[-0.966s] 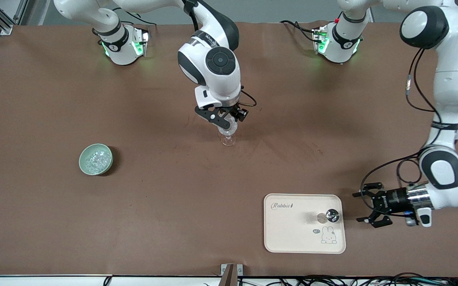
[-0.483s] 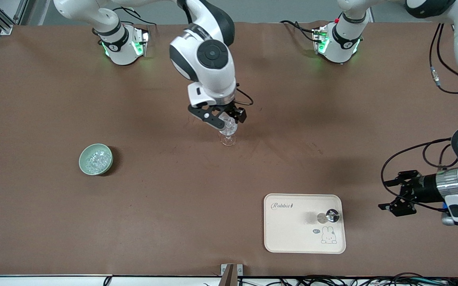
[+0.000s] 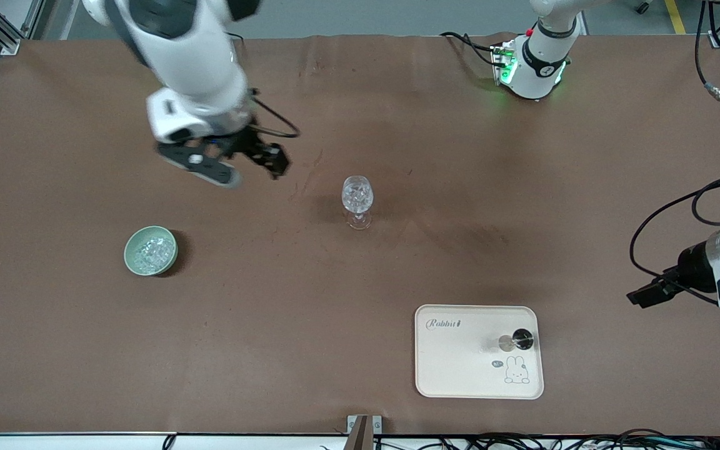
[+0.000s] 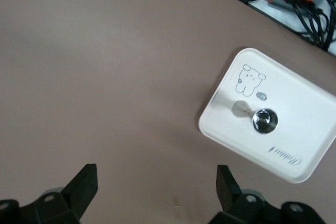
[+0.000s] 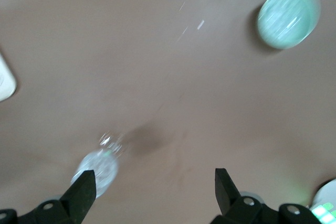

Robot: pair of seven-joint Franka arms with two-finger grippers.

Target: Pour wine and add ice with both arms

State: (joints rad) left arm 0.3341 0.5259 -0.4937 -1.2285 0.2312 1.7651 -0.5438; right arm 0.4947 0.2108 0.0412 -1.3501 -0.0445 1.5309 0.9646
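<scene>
A clear wine glass (image 3: 357, 199) with glinting ice in it stands upright mid-table; it also shows in the right wrist view (image 5: 96, 172). A green bowl (image 3: 150, 250) holds ice (image 3: 149, 252) toward the right arm's end, and shows in the right wrist view (image 5: 289, 16). My right gripper (image 3: 244, 169) hangs open and empty over bare table between the bowl and the glass; its jaws stand wide apart (image 5: 152, 187). My left gripper (image 3: 647, 294) is open and empty (image 4: 157, 187) at the left arm's end, beside the tray.
A cream tray (image 3: 454, 369) with a rabbit print lies near the front edge and shows in the left wrist view (image 4: 299, 93). A small stemmed metallic cup stands on it, also seen from the left wrist (image 4: 262, 120). Cables run along the table's front edge.
My right gripper has left the glass and swung up and toward the right arm's end. My left gripper has drawn back from the tray toward the left arm's end.
</scene>
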